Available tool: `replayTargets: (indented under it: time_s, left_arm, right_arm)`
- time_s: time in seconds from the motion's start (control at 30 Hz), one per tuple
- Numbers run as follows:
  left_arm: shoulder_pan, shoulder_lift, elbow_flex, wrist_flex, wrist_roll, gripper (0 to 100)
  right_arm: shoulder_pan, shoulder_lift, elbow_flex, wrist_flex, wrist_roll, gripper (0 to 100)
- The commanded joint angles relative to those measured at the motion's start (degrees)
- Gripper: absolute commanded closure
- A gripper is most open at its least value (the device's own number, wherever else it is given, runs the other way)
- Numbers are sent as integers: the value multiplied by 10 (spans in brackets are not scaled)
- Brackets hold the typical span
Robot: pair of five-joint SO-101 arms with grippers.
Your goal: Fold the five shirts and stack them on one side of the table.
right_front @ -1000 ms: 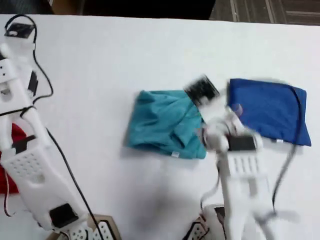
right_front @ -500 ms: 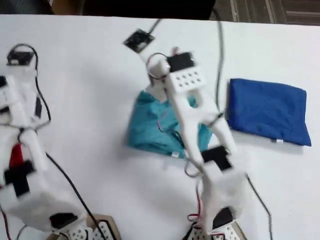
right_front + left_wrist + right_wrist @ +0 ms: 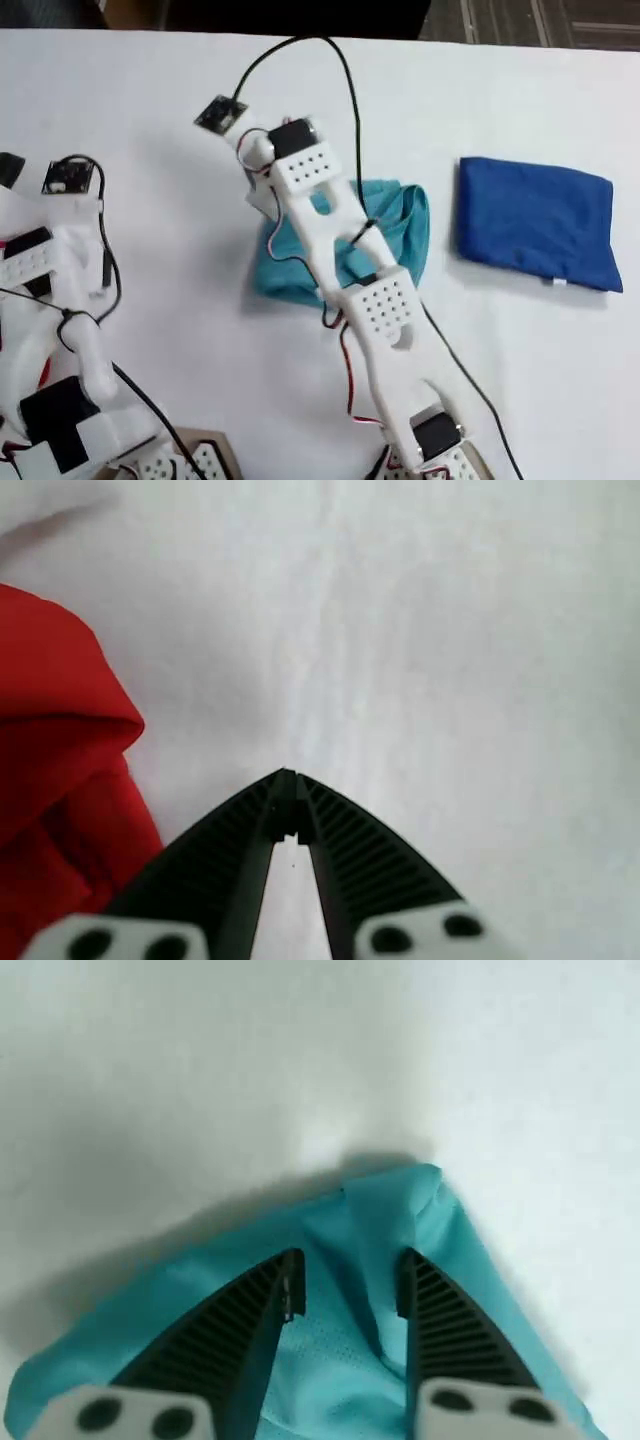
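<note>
Red shirt (image 3: 60,780) far left on table (image 3: 180,100); my left end effector (image 3: 288,780) closed, empty, beside it. Teal shirt (image 3: 400,225) mid-table; my right end effector (image 3: 350,1282) open, straddling its raised corner. Best pinch whole ridge before pulling. Blue shirt (image 3: 535,235) folded, right.

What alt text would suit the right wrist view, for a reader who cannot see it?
Black jaws stand open over a raised fold at the edge of a teal shirt, which lies on a white table.
</note>
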State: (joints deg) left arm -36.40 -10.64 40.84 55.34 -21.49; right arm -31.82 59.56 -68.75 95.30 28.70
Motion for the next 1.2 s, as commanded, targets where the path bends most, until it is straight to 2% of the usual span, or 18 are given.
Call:
replayTargets:
  time_s: [0.0, 0.5, 0.57, 0.63, 0.67, 0.9, 1.03, 1.17]
  left_arm:
    - [-4, -25, 0, -6, 7, 975]
    - [-2, -25, 1, -6, 7, 975]
    - [-2, -25, 1, -6, 7, 975]
    - [-2, -25, 1, -6, 7, 975]
    - [-2, -25, 1, -6, 7, 975]
    - [-1, -26, 18, -10, 4, 975]
    - [-3, -26, 28, -10, 4, 975]
    - [-3, -26, 29, -10, 4, 975]
  right_arm:
    - [14, -5, -30, 3, 0, 829]
    - [33, 35, -30, -24, 2, 830]
    - [36, 33, -30, -29, 2, 872]
    - [37, 29, -32, -42, 2, 978]
    - [37, 28, -34, -47, 2, 985]
    - [11, 11, -105, -78, 6, 979]
    - [-15, 15, -106, -100, 40, 979]
    - [-25, 29, -105, -153, 41, 978]
